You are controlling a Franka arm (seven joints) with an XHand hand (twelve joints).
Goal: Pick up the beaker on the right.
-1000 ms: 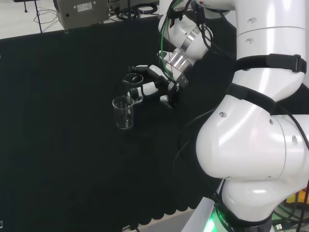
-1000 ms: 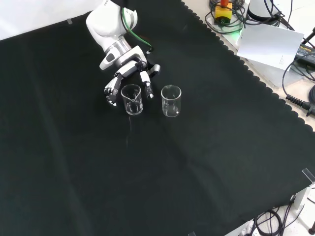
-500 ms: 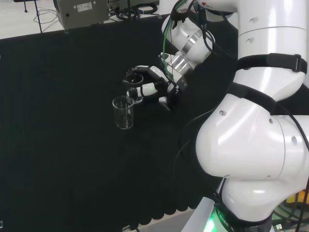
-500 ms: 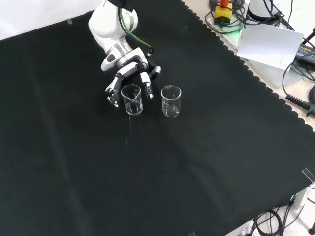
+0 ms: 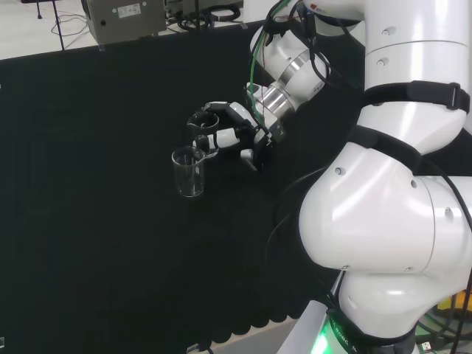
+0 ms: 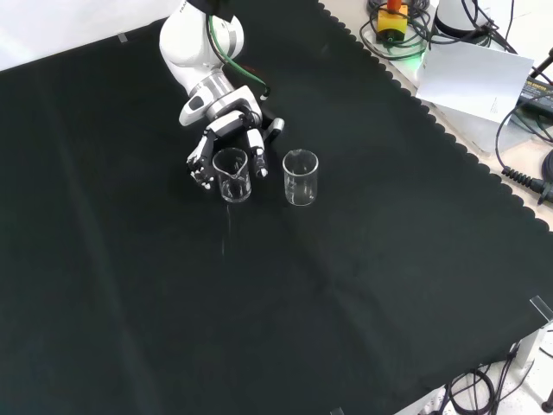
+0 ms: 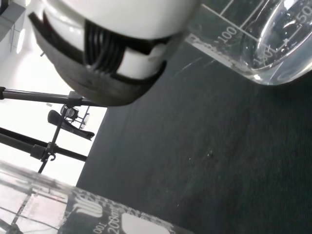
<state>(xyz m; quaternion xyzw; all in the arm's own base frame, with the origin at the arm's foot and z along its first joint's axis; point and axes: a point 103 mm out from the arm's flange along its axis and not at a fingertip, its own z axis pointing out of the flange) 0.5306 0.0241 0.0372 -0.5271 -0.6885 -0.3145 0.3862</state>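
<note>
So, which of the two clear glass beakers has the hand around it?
The left clear glass beaker in the front view; the hand flanks it. The other beaker stands alone.

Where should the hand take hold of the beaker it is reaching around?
Probably around the side wall of the beaker, from behind as the front view shows it, where the hand already sits. The beaker stands upright, and the second beaker stands apart.

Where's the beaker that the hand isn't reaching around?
In the front view, the free beaker stands on the black cloth, to the right of the beaker that the hand reaches around.
</note>
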